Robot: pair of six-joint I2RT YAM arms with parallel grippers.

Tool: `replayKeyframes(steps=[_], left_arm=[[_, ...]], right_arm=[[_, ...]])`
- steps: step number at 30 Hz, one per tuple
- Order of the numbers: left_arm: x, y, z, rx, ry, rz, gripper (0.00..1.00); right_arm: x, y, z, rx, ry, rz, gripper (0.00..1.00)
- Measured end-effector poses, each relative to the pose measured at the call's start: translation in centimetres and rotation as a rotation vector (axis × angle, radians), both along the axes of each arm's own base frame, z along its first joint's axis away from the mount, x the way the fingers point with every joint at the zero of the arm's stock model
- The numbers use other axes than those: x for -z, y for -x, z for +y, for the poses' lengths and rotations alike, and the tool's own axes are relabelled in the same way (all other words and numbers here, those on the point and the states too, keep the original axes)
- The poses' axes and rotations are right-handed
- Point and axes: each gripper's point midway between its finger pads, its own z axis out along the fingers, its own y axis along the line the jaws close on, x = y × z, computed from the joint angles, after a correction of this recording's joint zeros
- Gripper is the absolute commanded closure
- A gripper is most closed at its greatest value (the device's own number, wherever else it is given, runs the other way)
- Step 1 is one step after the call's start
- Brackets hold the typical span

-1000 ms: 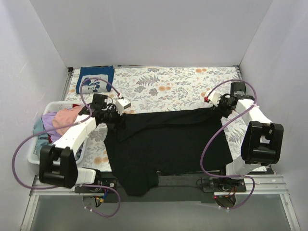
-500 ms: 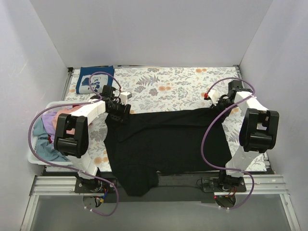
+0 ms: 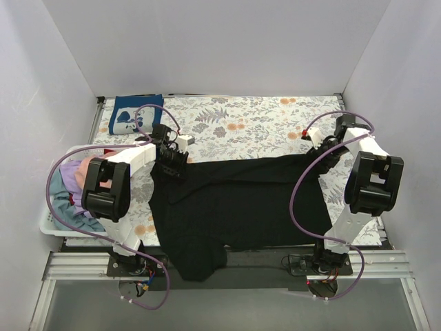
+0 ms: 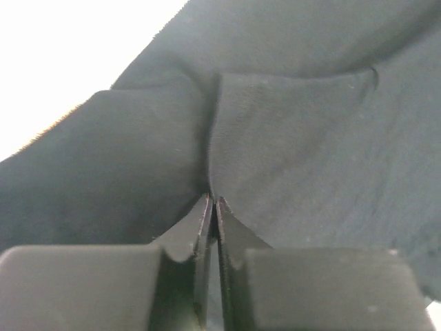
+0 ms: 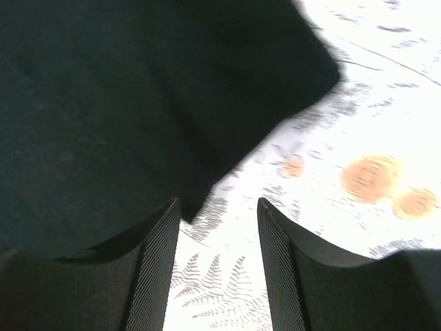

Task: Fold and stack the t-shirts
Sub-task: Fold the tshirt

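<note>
A plain black t-shirt (image 3: pixel 234 203) lies spread on the floral table cover, with its near part hanging over the front edge. My left gripper (image 3: pixel 172 164) is shut on a pinched fold of the black t-shirt (image 4: pixel 289 138) at its far left corner. My right gripper (image 3: pixel 324 156) is open and empty just above the cover, at the shirt's far right corner (image 5: pixel 138 103); the cloth edge lies beside its left finger (image 5: pixel 155 262). A folded navy t-shirt (image 3: pixel 136 114) with a white graphic lies at the back left.
A white basket (image 3: pixel 49 224) at the left edge holds pink (image 3: pixel 88 169), lavender and teal-blue tees. The floral table cover (image 3: pixel 262 127) is bare behind the black shirt and also shows in the right wrist view (image 5: pixel 358 138). White walls enclose three sides.
My left arm has moved down, its gripper still at the shirt's left corner. My right gripper has shifted slightly, still at the shirt's right corner.
</note>
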Motion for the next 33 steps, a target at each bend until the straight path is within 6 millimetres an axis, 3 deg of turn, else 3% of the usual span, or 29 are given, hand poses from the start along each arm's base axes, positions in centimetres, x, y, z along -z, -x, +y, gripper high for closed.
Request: replayKeyframes(steps=[4,8,9,11,13,16,18,23,28,33], left_arm=[[-1.2,1.1,-0.8,0.079,0.031,-0.018,1.00],[-4.7,3.6,-2.5,0.228,0.070,-0.125,1.00],[-5.5,4.5,-3.0,0.275,0.077,-0.157,0.98],[-6.5,6.6,-3.9,0.372,0.084,-0.209,0.82],[-6.5,9.2,-4.6,0.487,0.076,-0.243,0.65],[-5.1,12.3,-4.3,0.600,0.041,-0.207,0.60],[-4.6,12.7,-3.7,0.616,0.018,-0.184,0.60],[-5.2,11.5,-4.0,0.593,0.005,-0.192,0.59],[-6.9,6.4,-6.3,0.463,0.019,-0.280,0.59],[-7.1,1.4,-6.7,0.274,0.063,-0.252,0.54]], right_arm=[[-0.8,-1.3,-1.6,0.067,-0.010,-0.004,0.44],[-1.2,-1.9,-2.9,0.142,-0.030,0.009,0.44],[-1.3,-1.9,-3.1,0.161,-0.035,0.015,0.44],[-1.5,-1.7,-3.4,0.196,-0.046,0.026,0.44],[-1.6,-1.5,-3.4,0.219,-0.055,0.041,0.45],[-1.6,-0.9,-3.1,0.251,-0.068,0.073,0.46],[-1.6,-0.6,-3.0,0.268,-0.074,0.091,0.48],[-0.7,0.0,-2.5,0.314,-0.095,0.158,0.51],[0.6,-0.5,-2.0,0.373,-0.137,0.227,0.51],[0.3,-3.4,-1.7,0.419,-0.198,0.209,0.50]])
